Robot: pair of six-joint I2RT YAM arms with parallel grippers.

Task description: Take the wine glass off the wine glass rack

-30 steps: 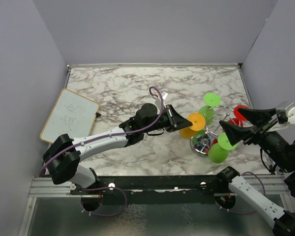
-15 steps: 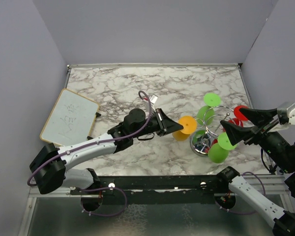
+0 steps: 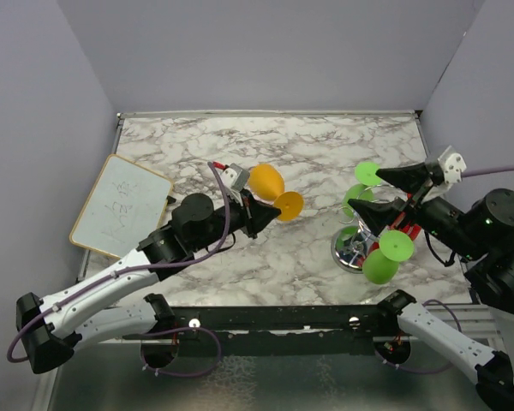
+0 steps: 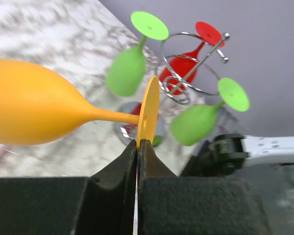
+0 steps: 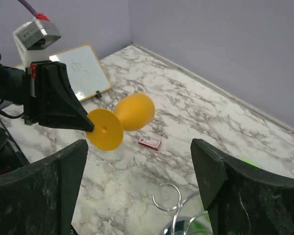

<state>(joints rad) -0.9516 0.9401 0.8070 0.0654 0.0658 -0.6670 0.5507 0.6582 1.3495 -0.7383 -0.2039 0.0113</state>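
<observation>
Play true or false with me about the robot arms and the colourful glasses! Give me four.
1. The orange wine glass hangs on the wine glass rack. False: the left gripper holds it apart from the rack.
2. The left gripper pinches the glass's round foot. True.
3. The right gripper is shut. False: its jaws stand open.
4. Green glasses hang on the rack. True.

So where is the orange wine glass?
Top view: the orange wine glass hangs mid-table, foot pinched in the left gripper, left of the chrome wire rack.
</observation>
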